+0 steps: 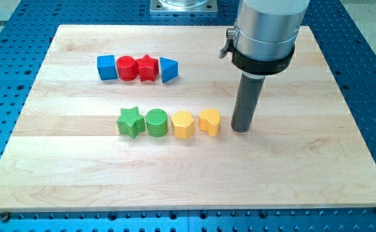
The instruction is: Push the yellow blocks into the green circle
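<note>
Centre row, left to right: green star (pixel 130 121), green cylinder (pixel 156 122), yellow hexagon (pixel 183 124), yellow heart (pixel 209 120). My tip (pixel 241 129) just right of heart; no gripper fitted, so no jaw state.

On the board (pixel 78 180), 2 rows of 4 blocks: one at upper left, one at centre. My tip (pixel 241 129) stands just right of the centre row's right end.

My tip (pixel 241 129) just right of yellow heart (pixel 208 121); small gap between.
</note>
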You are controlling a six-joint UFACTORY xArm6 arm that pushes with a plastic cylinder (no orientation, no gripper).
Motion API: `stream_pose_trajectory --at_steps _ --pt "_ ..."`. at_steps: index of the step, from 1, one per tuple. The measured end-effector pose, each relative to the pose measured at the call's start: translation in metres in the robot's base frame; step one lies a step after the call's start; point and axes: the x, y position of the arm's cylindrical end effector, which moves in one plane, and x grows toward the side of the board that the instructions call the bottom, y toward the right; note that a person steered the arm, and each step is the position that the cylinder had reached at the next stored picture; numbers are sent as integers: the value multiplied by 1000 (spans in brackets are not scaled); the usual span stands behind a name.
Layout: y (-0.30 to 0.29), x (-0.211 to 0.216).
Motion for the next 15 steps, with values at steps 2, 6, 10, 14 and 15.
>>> stream_pose_trajectory --at_steps 2,6,10,14,15 --pt "-48 0" --pt "17 8" --pt "-62 -53" --pt "-87 -39" --pt "-76 -35"
